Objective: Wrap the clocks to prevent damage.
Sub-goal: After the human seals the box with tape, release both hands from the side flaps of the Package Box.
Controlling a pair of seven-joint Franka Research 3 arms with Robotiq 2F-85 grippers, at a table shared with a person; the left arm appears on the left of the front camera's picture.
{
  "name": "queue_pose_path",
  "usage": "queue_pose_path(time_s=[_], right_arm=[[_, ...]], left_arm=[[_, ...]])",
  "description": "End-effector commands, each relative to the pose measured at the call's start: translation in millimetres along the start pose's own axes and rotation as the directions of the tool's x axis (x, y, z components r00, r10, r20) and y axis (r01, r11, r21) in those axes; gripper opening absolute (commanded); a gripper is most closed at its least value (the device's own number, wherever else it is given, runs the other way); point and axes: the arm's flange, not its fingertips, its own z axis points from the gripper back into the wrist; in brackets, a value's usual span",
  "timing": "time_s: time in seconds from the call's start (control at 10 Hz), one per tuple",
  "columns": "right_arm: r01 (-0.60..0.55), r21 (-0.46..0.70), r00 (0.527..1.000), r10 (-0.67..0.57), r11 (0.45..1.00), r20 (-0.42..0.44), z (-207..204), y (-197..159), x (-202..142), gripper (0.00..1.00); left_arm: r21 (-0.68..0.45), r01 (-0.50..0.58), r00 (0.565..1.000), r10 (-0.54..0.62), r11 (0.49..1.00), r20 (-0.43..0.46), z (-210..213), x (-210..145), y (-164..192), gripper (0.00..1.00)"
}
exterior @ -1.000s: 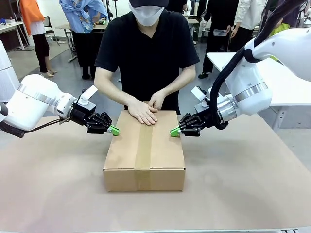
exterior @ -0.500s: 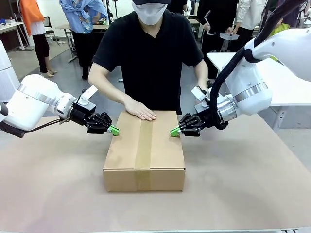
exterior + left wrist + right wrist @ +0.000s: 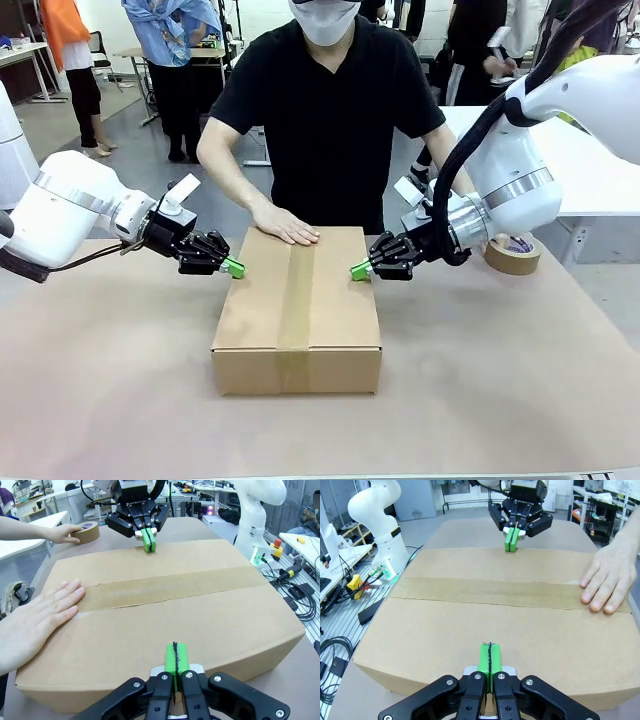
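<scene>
Flanking one box [image 3: 296,305]; two closed grippers

light: bright, even, from overhead.
shadows: soft, short, under the box [image 3: 296,310] on the tabletop [image 3: 120,400].
glare: mild sheen on white arm shells.
focus: sharp throughout.
distortion: wrist views bulge and stretch at edges.

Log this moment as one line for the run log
left gripper: shut, at box left edge | right gripper: shut, at right edge | hand: flat on box | other hand: on tape roll
</scene>
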Motion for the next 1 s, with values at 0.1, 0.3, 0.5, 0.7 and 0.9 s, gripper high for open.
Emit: queue_pose_path(time_s=[0.1, 0.3, 0.5, 0.7, 0.9], right_arm=[[0.003, -0.002, 1.0, -0.003, 1.0, -0.007, -2.5, 0.1, -2.1, 0.01], [0.003, -0.002, 1.0, -0.003, 1.0, -0.007, -2.5, 0.1, -2.1, 0.01], [0.003, -0.002, 1.0, -0.003, 1.0, -0.007, -2.5, 0.1, -2.1, 0.01], [0.003, -0.002, 1.0, -0.003, 1.0, -0.007, -2.5, 0.1, -2.1, 0.01], [0.0, 0.0, 1.0, 0.0, 1.0, 0.0, 0.0, 0.0, 0.0, 0.01]], left_arm=[[0.007, -0.003, 1.0, 0.003, 1.0, -0.004, -0.7, -1.3, -0.1, 0.0], [0.007, -0.003, 1.0, 0.003, 1.0, -0.004, -0.7, -1.3, -0.1, 0.0], [0.007, -0.003, 1.0, 0.003, 1.0, -0.004, -0.7, -1.3, -0.1, 0.0], [0.007, -0.003, 1.0, 0.003, 1.0, -0.004, -0.7, -1.3, -0.1, 0.0], [0.007, -0.003, 1.0, 0.003, 1.0, -0.004, -0.7, -1.3, -0.1, 0.0]])
